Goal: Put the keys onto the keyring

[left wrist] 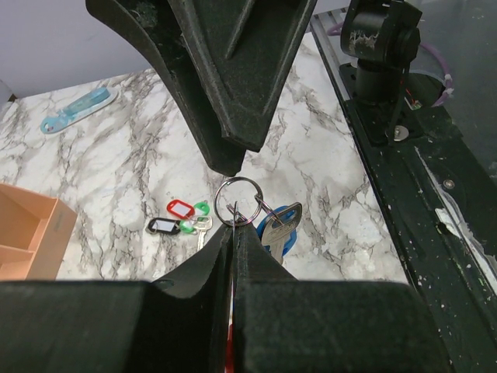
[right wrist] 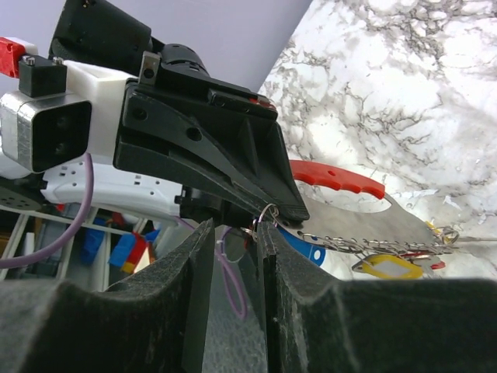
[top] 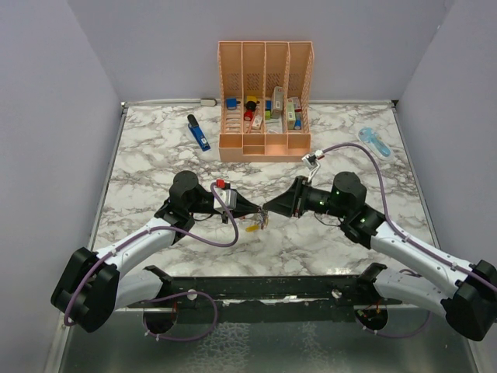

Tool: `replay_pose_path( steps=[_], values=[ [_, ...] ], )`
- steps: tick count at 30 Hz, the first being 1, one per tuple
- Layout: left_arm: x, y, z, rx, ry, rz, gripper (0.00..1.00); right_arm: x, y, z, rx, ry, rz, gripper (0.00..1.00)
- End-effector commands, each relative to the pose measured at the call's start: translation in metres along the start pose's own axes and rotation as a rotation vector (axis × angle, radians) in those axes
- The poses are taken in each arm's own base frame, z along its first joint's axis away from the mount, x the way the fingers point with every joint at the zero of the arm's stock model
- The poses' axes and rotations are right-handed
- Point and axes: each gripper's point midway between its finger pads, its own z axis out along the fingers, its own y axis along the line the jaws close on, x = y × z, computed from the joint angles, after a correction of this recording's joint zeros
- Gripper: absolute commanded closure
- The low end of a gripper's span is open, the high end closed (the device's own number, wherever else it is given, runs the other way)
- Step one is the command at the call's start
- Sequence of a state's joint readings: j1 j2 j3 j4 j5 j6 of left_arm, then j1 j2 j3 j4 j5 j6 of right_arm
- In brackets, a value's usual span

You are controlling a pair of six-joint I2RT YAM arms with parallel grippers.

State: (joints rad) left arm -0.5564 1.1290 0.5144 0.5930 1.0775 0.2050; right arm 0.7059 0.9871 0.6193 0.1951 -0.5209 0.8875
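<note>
My left gripper [top: 259, 211] is shut on the keyring [right wrist: 339, 178], a small silver loop that sticks out from its fingertips. In the left wrist view the fingers [left wrist: 256, 249] are pressed together, and a small wire ring [left wrist: 237, 200] pokes out at their tips. A silver key with a blue head [left wrist: 281, 229] hangs from it. My right gripper [top: 270, 208] faces it tip to tip, its jaws a narrow gap apart [right wrist: 234, 224], one fingertip beside the wire ring [right wrist: 268, 212]. Red, black and green tagged keys [left wrist: 180, 208] lie on the table. A yellow tag [right wrist: 384, 266] hangs under the keyring.
An orange divided organizer [top: 265, 148] with small items stands at the back centre. A blue pen-like tool [top: 199, 133] lies to its left and a pale blue gadget [top: 374, 141] at the back right. A black rail [top: 256, 284] runs along the near edge.
</note>
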Motion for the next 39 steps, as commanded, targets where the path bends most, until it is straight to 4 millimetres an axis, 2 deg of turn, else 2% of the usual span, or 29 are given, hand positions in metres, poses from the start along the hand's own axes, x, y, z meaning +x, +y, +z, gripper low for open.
replay_pose_path(
  steps=[1,18,22,27,32,36,39],
  values=[
    [-0.012,-0.002,0.0,0.031,-0.034,0.064,1.0,0.002,0.01,0.001,-0.067,0.004,0.014,0.72],
    [-0.018,-0.002,-0.001,0.031,-0.043,0.077,1.0,0.011,0.004,0.011,-0.086,0.045,0.069,0.75],
    [-0.017,-0.002,-0.001,0.031,-0.041,0.079,1.0,0.012,0.005,0.011,-0.099,0.047,0.086,0.81],
    [-0.014,-0.003,-0.001,0.037,-0.032,0.085,1.0,0.011,0.003,0.012,-0.091,0.034,0.106,0.99],
    [-0.008,-0.004,-0.002,0.042,-0.01,0.108,1.0,0.007,0.006,0.009,-0.103,-0.004,0.134,0.99],
    [-0.002,0.006,-0.003,-0.002,0.024,0.129,1.0,0.004,0.004,0.008,-0.106,-0.042,0.2,0.99],
    [0.003,0.015,-0.006,-0.032,0.063,0.157,0.91,-0.002,0.005,0.007,-0.116,-0.091,0.286,0.99]
  ],
)
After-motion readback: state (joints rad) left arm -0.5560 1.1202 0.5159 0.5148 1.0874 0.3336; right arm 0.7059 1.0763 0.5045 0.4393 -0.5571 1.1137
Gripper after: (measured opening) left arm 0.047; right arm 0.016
